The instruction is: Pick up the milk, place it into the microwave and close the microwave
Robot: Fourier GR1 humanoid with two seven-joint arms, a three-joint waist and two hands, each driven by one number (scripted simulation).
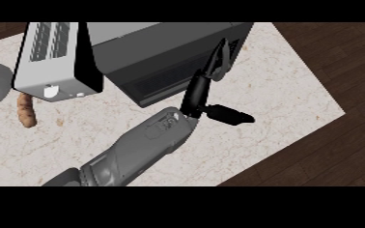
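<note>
Head view, boxy dark microwave [171, 58], black hand [203, 84] fingers straight

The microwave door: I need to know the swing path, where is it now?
In the head view the microwave door is shut, on the microwave's front; at upper left stands a toaster, with a brown sweet potato just below it.

Pale speckled stone-look counter [285, 92], dark wood-grain floor [321, 43], matt dark-grey microwave [164, 53] with glossy black door edge [87, 63]

The microwave's [171, 53] top runs under the frame's upper edge. At the left edge, a grey round object [4, 84] is cut off, unidentifiable.
</note>
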